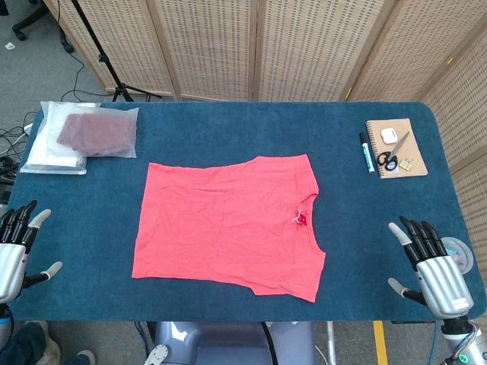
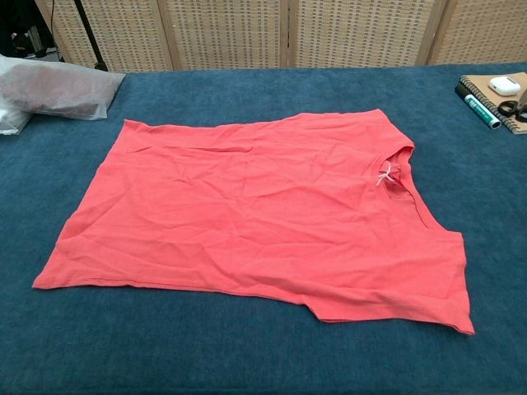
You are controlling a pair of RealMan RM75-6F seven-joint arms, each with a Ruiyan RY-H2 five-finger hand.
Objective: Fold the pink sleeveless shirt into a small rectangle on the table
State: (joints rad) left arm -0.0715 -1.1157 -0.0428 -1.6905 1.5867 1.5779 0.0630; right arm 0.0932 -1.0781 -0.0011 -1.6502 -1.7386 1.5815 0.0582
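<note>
The pink sleeveless shirt (image 1: pixel 228 220) (image 2: pixel 255 214) lies spread flat in the middle of the blue table (image 1: pixel 228 129), neckline toward the right with a small white tag at the collar. My left hand (image 1: pixel 19 243) hovers at the table's front left corner, fingers spread, holding nothing, well left of the shirt. At the front right corner my right hand (image 1: pixel 430 262) is likewise empty with fingers apart, some way right of the shirt. Neither hand shows in the chest view.
A clear plastic bag with dark red cloth (image 1: pixel 95 133) (image 2: pixel 58 90) rests on white packets at the back left. At the back right lies a notebook (image 1: pixel 396 148) carrying scissors, clips and a small white case, with a marker beside it. Wicker screens stand behind the table.
</note>
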